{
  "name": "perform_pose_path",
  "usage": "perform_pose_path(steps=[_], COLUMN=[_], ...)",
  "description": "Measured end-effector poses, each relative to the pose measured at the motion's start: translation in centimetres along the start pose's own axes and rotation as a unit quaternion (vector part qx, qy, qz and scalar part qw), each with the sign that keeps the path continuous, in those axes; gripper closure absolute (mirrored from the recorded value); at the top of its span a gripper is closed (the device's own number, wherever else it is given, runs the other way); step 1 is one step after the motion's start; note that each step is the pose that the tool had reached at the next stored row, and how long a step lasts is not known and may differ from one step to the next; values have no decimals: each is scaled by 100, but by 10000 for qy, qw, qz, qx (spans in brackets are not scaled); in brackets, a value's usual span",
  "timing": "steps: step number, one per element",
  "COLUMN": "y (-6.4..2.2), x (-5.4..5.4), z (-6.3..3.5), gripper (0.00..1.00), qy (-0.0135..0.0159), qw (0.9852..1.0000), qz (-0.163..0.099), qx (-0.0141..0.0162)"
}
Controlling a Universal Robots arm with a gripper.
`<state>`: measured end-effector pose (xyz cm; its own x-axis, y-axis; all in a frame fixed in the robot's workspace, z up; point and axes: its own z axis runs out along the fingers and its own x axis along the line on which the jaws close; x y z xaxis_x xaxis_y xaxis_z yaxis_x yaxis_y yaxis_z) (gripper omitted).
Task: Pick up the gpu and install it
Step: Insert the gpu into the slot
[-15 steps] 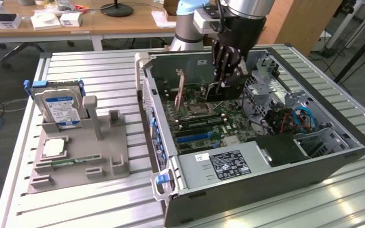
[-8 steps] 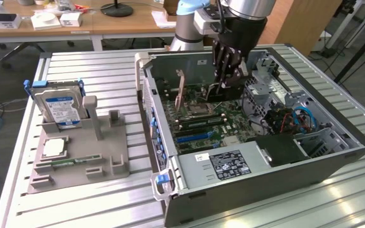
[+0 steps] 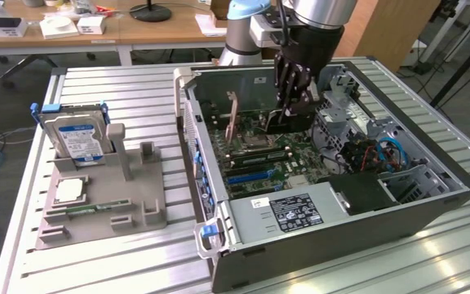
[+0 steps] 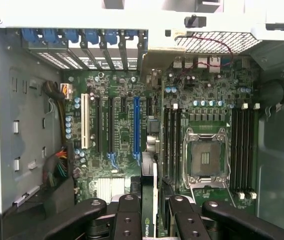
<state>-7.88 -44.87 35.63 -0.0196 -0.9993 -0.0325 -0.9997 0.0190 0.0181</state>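
Note:
The gpu [image 4: 149, 225] is seen edge-on in the wrist view, a thin card with a green-lettered label, pinched between the black fingers [image 4: 127, 215]. In the exterior view its black face [image 3: 288, 124] hangs below my gripper [image 3: 290, 110] inside the open computer case [image 3: 431, 208], just above the motherboard [image 3: 256, 162]. My gripper [image 4: 149, 210] is shut on the card. The card hovers beside the long blue slot [image 4: 136, 125] and the black slots next to the CPU socket [image 4: 205, 157]. Whether its lower edge touches a slot is hidden.
A grey parts holder [image 3: 104, 202] at the exterior view's left carries an upright silver hard drive [image 3: 76, 138] and a square CPU chip [image 3: 70, 190]. Inside the case are cable bundles [image 3: 378, 153], a power supply [image 3: 292, 211] and a thin brown upright strip [image 3: 232, 116].

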Motion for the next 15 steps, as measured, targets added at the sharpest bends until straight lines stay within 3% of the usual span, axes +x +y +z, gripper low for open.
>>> perform_pose_path(steps=[15], y=[-1], x=[29], z=[47], gripper=[74], qy=[1], qw=[10000], qz=[19], qx=[0])
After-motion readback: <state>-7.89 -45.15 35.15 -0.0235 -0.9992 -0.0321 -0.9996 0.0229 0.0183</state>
